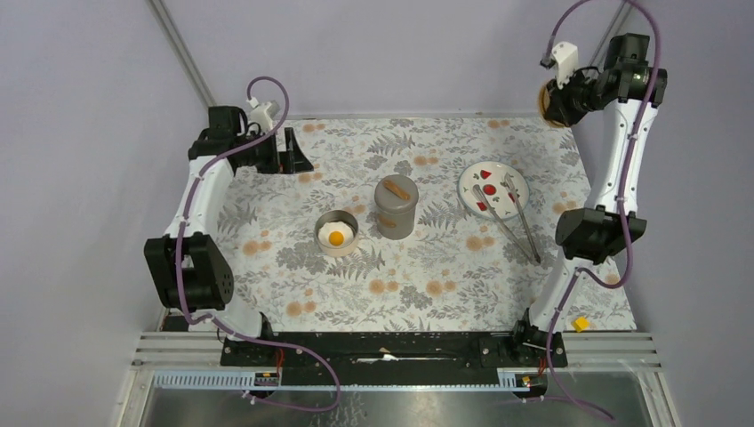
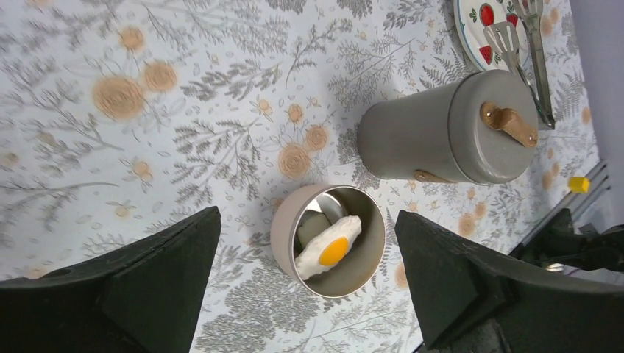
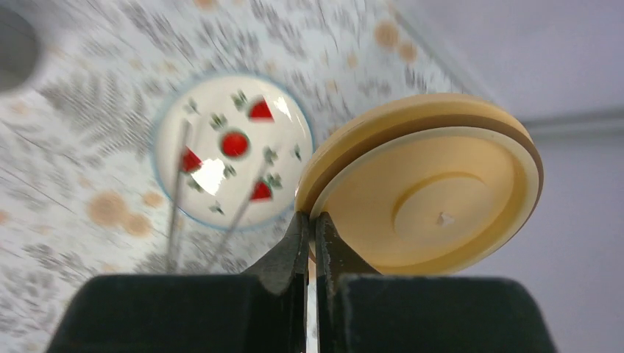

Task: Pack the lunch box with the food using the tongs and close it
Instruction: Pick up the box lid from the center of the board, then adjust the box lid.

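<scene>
My right gripper (image 3: pixel 313 220) is raised at the back right corner, shut on the rim of a round cream lid (image 3: pixel 434 198), also seen there from above (image 1: pixel 543 100). Below it the tongs (image 1: pixel 511 218) lie across a white plate (image 1: pixel 464 182) that bears a printed red fruit pattern (image 3: pixel 234 143). The lunch box is in two parts. A tall grey container (image 1: pixel 396 209) with a tan handle stands mid-table. To its left sits a short open tier (image 2: pixel 283 228) holding the fried egg (image 2: pixel 331 246). My left gripper (image 2: pixel 307 213) hangs open behind that tier, holding nothing.
A small yellow block (image 1: pixel 580 324) lies at the table's front right corner. The left arm's gripper (image 1: pixel 289 156) is at the back left. Grey walls close the table at the back and both sides.
</scene>
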Robot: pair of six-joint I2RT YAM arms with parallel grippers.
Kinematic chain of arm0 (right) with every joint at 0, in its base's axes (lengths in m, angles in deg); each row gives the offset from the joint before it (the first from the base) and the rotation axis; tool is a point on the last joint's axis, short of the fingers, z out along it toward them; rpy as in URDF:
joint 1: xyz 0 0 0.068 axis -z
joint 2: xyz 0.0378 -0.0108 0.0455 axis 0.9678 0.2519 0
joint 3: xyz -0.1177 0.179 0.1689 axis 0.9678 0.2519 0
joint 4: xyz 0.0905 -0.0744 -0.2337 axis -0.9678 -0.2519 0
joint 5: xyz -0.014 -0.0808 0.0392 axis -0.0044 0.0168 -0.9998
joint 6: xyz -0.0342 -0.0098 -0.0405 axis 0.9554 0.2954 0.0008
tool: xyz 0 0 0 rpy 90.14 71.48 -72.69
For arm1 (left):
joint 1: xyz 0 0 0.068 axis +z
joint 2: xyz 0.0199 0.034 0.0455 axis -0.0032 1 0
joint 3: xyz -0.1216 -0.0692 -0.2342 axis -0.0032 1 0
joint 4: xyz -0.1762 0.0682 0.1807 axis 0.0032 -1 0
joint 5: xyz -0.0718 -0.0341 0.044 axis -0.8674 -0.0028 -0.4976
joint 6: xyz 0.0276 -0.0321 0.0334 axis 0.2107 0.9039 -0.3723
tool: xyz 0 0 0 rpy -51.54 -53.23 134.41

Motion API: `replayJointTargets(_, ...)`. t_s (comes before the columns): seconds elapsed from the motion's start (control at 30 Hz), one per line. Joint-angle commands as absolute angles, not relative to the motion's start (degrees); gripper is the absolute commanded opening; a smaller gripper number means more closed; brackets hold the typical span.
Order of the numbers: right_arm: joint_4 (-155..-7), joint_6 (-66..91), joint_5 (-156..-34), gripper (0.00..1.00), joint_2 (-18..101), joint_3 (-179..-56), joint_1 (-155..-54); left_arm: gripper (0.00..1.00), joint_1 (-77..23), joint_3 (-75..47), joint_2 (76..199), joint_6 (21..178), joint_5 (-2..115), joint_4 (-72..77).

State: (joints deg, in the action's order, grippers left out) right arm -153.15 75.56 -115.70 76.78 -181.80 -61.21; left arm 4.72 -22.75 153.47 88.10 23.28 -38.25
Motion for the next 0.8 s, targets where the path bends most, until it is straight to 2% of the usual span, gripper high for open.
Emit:
replayJointTargets(0.0, -165.45, 67.48, -132.40, 0.00, 75.32, -192.39, -63.54, 0.99, 4.91, -29.79, 151.38, 81.14, 24.32, -42.17)
replayJointTargets(0.17, -164.48, 61.45, -143.92, 0.00, 70.85, -190.54, -68.18, 0.99, 4.91, -33.40, 147.41, 78.72, 26.79, -41.67)
replayJointTargets(0.33, -162.33, 55.10, -156.70, 0.00, 69.36, -189.25, -73.68, 0.99, 4.91, -32.89, 141.17, 73.28, 23.47, -39.11)
replayJointTargets(0.5, -160.40, 54.26, -160.98, 0.00, 66.34, -183.71, -83.80, 0.99, 4.89, -27.48, 132.52, 65.38, 19.97, -34.26)
replayJointTargets(0.63, -161.18, 55.28, -164.60, 0.00, 64.14, -179.51, -90.72, 0.99, 4.86, -23.94, 129.07, 59.90, 12.07, -30.92)
replayJointTargets(0.77, -160.56, 54.19, -171.74, 0.00, 63.50, -176.73, -92.85, 0.99, 3.18, -23.35, 128.52, 54.25, 4.57, -28.33)
